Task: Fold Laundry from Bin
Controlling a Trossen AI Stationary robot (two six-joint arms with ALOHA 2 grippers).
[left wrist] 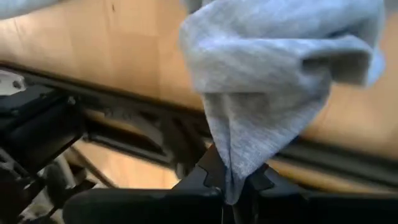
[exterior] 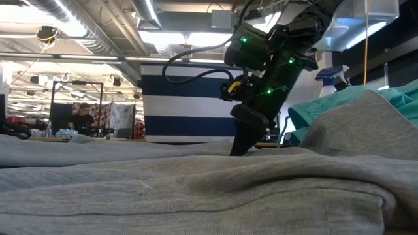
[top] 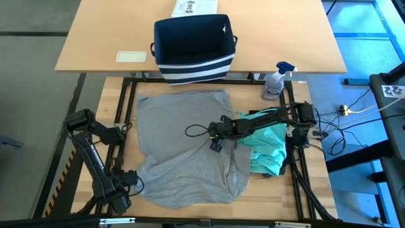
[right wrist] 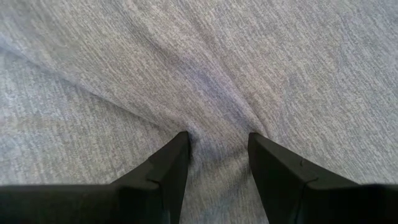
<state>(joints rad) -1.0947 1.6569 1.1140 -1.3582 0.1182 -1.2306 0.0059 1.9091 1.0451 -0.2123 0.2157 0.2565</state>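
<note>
Pinching a corner of the grey T-shirt, the left hand is standing with its jaws together on the cloth, which is rising out of them in a tight peak and fanning into a loose fold. In the high view that hand is sitting at the shirt's near left corner, probably so the edge can be lifted and carried over for a fold.

Pressing into the middle of the same shirt, the right hand is holding its fingers partly apart, tips down on the fabric with a small ridge of cloth gathering between them; whether it is gripping or only pinning the shirt cannot be told. Its place near the shirt's centre looks chosen to anchor the garment while the other side is being worked.

Lying spread across the wooden desk, the shirt is taking up most of the working area, wrinkled and not yet folded. A teal piece is bunching just beside its right edge, under the right arm, apparently waiting its turn. The bin is standing beyond the shirt on the far desk, striped base facing the arms, with a spray bottle off to its right.
</note>
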